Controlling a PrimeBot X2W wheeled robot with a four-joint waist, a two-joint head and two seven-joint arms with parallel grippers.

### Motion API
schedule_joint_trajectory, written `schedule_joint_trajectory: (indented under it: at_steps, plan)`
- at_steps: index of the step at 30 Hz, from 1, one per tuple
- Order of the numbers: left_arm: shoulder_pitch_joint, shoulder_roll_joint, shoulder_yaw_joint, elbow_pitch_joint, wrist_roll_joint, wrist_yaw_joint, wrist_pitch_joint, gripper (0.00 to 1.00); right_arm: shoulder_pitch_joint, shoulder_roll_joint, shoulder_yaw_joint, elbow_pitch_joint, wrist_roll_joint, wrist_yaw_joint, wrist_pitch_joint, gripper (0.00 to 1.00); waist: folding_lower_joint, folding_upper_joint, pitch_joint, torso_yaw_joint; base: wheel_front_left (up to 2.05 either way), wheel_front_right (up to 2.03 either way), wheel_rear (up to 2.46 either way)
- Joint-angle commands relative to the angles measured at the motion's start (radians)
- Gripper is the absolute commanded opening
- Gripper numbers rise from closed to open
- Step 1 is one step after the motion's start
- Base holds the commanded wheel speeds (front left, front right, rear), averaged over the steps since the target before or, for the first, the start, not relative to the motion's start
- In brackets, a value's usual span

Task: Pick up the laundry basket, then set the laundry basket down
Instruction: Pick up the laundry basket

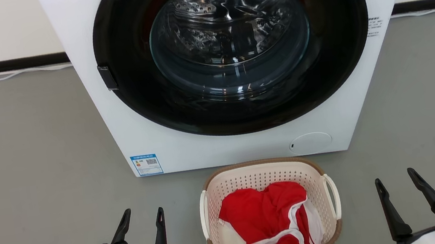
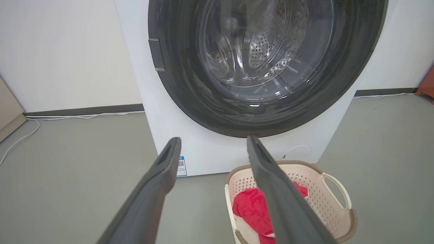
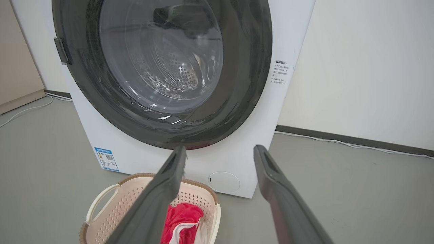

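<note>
Nearest, both arms sit low at the near edge of the head view, pale wrists showing green lights, fingers pointing away toward the washer. The left gripper hovers over the grey floor to the left of the laundry basket, its two dark fingers spread with a clear gap between them and nothing held. The right gripper mirrors it on the basket's right, fingers likewise splayed and empty. Each is apart from the basket and touches no part of it. The basket stands on the floor between the two grippers, just in front of the washer, its brown rim level, with a red garment trimmed in white crumpled inside. Farther off stands the white washer, its round dark door closed, the steel drum visible through the glass, a small blue label at its lower left corner. Behind it, a dark baseboard and a white cable run along the pale wall.
</note>
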Motion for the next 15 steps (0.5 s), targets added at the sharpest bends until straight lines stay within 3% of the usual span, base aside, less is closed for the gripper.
schedule_joint_trajectory:
  at_steps: [1, 15]
  plan:
    - [-0.03, 0.001, 0.033, -0.023, 0.013, 0.002, -0.009, 1.0, -0.021, -0.008, 0.016, -0.021, 0.007, 0.006, -0.014, 1.0, 0.0, 0.0, 0.011, 0.0, 0.0, 0.0, 0.0]
    - [-0.193, -0.014, -0.029, 0.038, -0.049, 0.028, -0.009, 1.0, -0.181, 0.027, -0.078, 0.058, 0.017, 0.006, -0.014, 1.0, 0.0, 0.0, 0.21, 0.009, 0.0, 0.0, 0.0]
